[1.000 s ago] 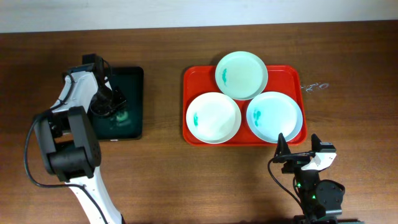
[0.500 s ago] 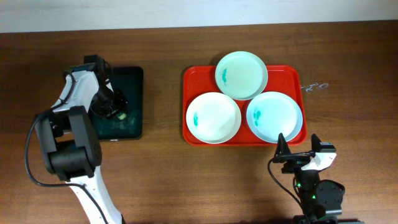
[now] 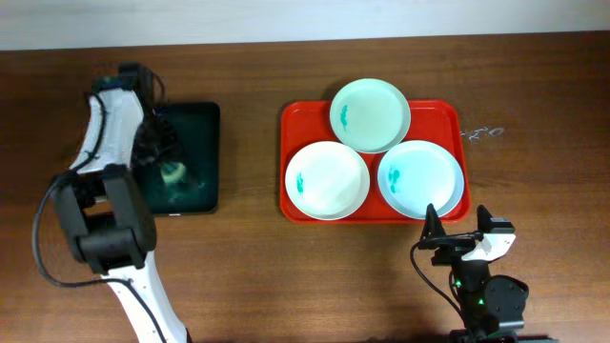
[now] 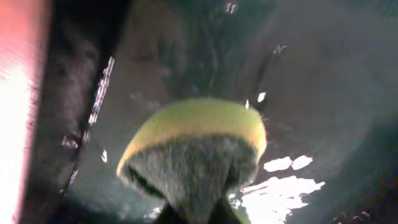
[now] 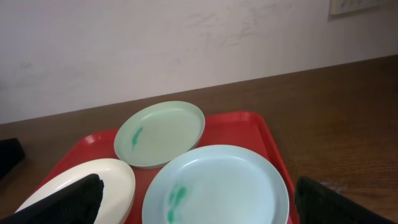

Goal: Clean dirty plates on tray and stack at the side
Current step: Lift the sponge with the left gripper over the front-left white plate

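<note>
Three dirty plates lie on the red tray (image 3: 295, 119): a pale-aqua one at the back (image 3: 370, 114), a white one front left (image 3: 327, 180) and a pale one front right (image 3: 420, 178), each with a teal smear. The right wrist view shows them too: back plate (image 5: 160, 134), front-right plate (image 5: 216, 185), white plate (image 5: 87, 190) and the tray (image 5: 255, 130). My left gripper (image 3: 172, 171) is over the black tray (image 3: 195, 157), shut on a yellow-and-grey sponge (image 4: 196, 146). My right gripper (image 5: 198, 202) is open and empty just in front of the red tray.
The black tray stands left of the red tray with bare brown table (image 3: 248, 267) between them. Faint white marks (image 3: 481, 132) lie on the table right of the red tray. A pale wall (image 5: 186, 43) runs behind the table.
My left arm has swung toward the back of the table and the sponge has lifted off the black tray's surface. The right arm and plates have not moved.
</note>
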Motion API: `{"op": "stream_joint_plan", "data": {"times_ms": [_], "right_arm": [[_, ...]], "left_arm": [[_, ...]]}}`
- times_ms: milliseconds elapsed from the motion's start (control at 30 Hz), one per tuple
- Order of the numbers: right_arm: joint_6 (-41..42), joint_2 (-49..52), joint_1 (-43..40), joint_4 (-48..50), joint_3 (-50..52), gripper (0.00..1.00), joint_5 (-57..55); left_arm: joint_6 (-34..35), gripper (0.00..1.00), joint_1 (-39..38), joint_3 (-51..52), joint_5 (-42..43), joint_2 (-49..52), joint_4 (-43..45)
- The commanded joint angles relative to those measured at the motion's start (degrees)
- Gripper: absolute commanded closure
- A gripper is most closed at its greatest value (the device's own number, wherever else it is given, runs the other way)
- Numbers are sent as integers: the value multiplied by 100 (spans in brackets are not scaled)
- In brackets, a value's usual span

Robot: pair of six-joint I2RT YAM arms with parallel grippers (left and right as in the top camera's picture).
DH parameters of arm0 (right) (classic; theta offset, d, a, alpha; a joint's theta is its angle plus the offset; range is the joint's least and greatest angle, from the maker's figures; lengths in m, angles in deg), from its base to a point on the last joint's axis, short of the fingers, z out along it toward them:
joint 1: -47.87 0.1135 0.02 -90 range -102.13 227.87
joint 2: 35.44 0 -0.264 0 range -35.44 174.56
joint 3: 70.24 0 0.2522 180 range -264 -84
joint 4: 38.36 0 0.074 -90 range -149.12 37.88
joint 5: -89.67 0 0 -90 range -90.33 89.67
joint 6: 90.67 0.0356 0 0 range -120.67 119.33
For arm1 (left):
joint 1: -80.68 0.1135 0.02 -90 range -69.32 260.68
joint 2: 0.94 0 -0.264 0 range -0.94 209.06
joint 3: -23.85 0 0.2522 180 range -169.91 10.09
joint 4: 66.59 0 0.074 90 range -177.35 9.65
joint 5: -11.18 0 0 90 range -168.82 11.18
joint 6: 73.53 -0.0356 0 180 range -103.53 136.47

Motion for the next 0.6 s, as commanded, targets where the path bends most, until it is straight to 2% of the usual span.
{"op": "stream_joint_plan", "data": {"times_ms": [0,33,67,133,200,233,267,300,367,433,500,567], "right_arm": [[-55,-39,-35,-20,46,2,-48],[-55,-39,-35,-20,46,1,-48],[-55,-39,-35,-20,46,2,-48],[-55,-39,-35,-20,46,1,-48],[-55,-39,-35,-20,46,2,-48],[-55,-39,-35,-20,46,2,-48],[-55,-39,-35,-20,46,2,-48],[-55,-39,-35,-20,46,2,-48],[-55,-39,-35,-20,46,2,-48],[-55,-39,-35,-20,46,1,-48],[-55,-39,-35,-20,46,2,-48],[-55,-39,-35,-20,46,2,-48]], "left_arm": [[-33,100,35,-1965,833,-79,-1034],[-35,100,35,-2695,968,-79,-1412],[-35,100,35,-2979,964,-79,-1515],[-31,100,-28,-2719,699,-33,-1495],[-31,100,-205,-1185,302,-22,-664],[-33,100,-262,-20,302,-22,122],[-33,100,-254,306,302,-22,278],[-94,100,-188,293,323,-28,155],[-160,100,-92,-369,332,-210,-535],[-562,100,-162,-1012,752,-566,-957],[-597,100,-341,-1080,1314,-988,-992],[-859,100,-870,-1051,1812,-1038,-986]]}}
